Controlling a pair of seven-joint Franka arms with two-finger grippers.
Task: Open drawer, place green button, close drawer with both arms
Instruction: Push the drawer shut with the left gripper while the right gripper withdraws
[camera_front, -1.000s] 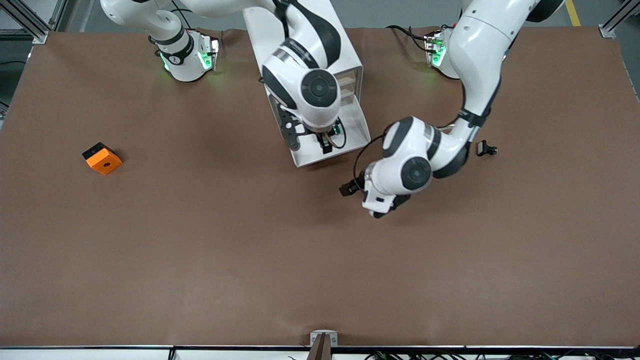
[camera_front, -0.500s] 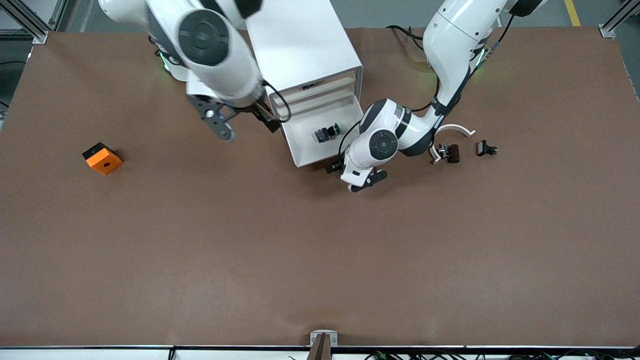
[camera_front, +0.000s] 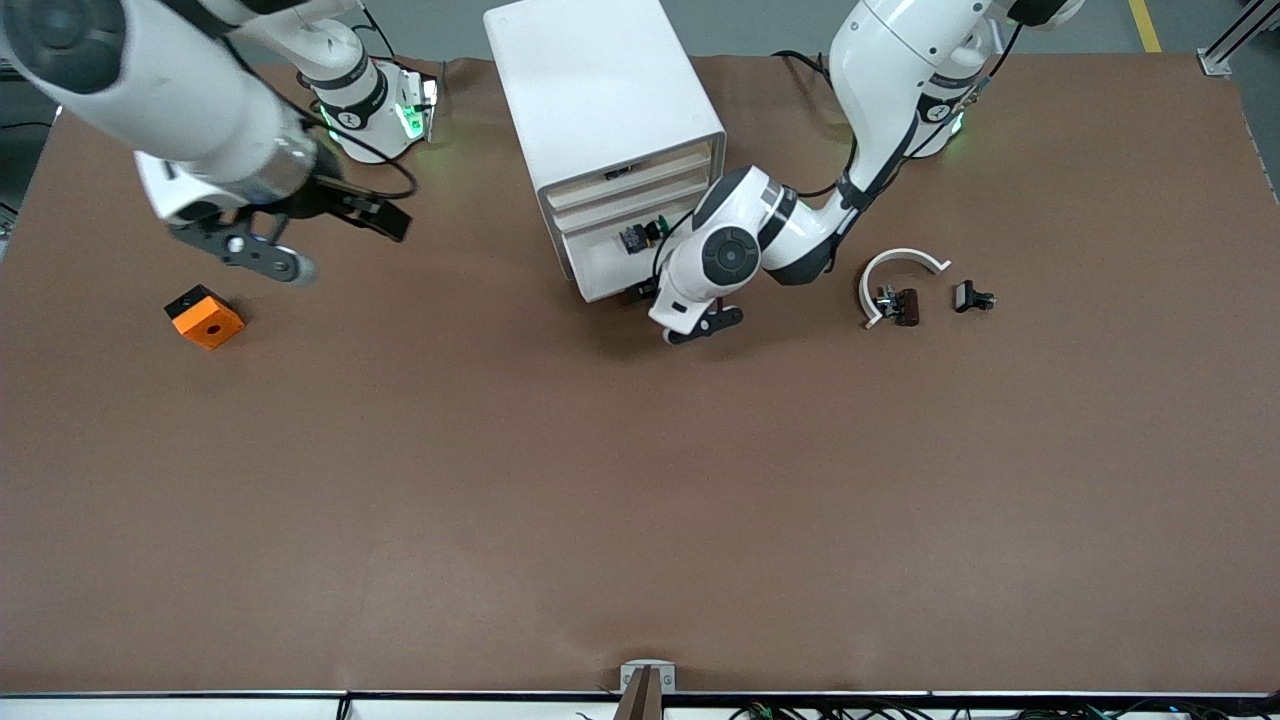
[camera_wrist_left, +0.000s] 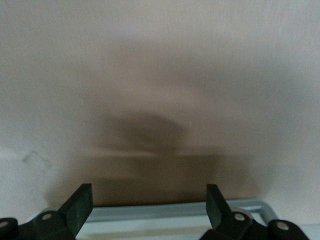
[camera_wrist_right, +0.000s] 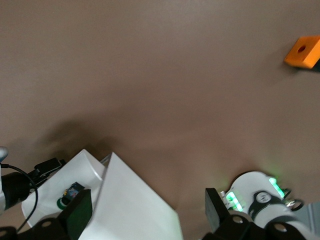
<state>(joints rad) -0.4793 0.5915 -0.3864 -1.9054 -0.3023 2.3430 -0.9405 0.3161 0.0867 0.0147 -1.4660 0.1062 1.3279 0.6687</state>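
Observation:
The white cabinet (camera_front: 600, 90) stands between the arms' bases. Its lowest drawer (camera_front: 600, 272) is partly out, and the green-capped button (camera_front: 640, 238) lies in it. My left gripper (camera_front: 645, 292) is low at the drawer's front edge, open and empty. In the left wrist view (camera_wrist_left: 150, 192) the drawer's rim (camera_wrist_left: 165, 212) sits between its fingers. My right gripper (camera_front: 385, 220) is open and empty, up in the air over the table between the cabinet and the orange block. Its wrist view (camera_wrist_right: 149, 197) looks down on the cabinet top (camera_wrist_right: 135, 200) and the button (camera_wrist_right: 70, 194).
An orange square block (camera_front: 204, 316) lies toward the right arm's end, also in the right wrist view (camera_wrist_right: 303, 51). A white arc with a black clip (camera_front: 895, 290) and a small black clip (camera_front: 972, 297) lie toward the left arm's end.
My right gripper has swung up and away toward its own end. My left gripper has moved to the drawer's front, and the drawer has slid partly in.

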